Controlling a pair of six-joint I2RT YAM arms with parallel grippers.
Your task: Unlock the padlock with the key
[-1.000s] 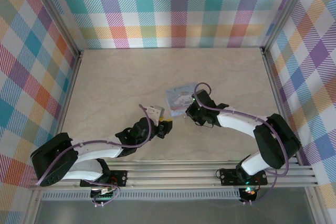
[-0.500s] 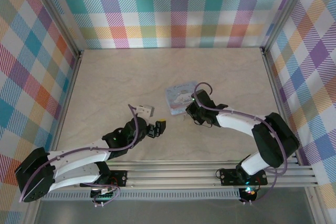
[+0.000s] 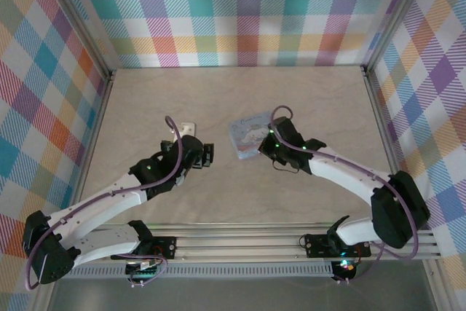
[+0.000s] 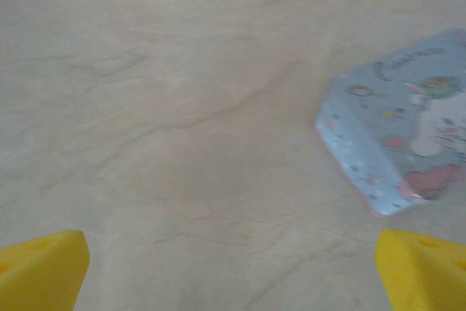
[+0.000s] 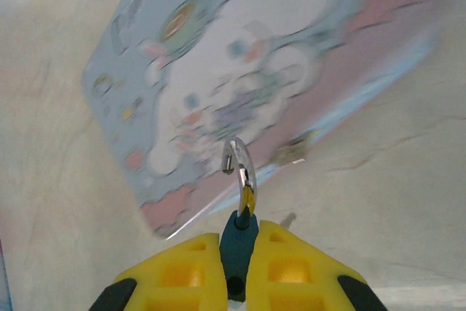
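Pinches padlock (image 5: 238, 232) in right hand (image 5: 239, 245) at 5 o'clock of tin (image 5: 240, 71); shows shackle (image 5: 241, 159) seemingly sprung, so likely unlocked. Holds left hand (image 4: 233, 264) wide, empty, at 9 o'clock. Cannot spot key.

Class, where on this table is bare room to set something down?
Free: the far table strip between tin and back wall. Crowded: the centre, around the tin, left tool and right tool.
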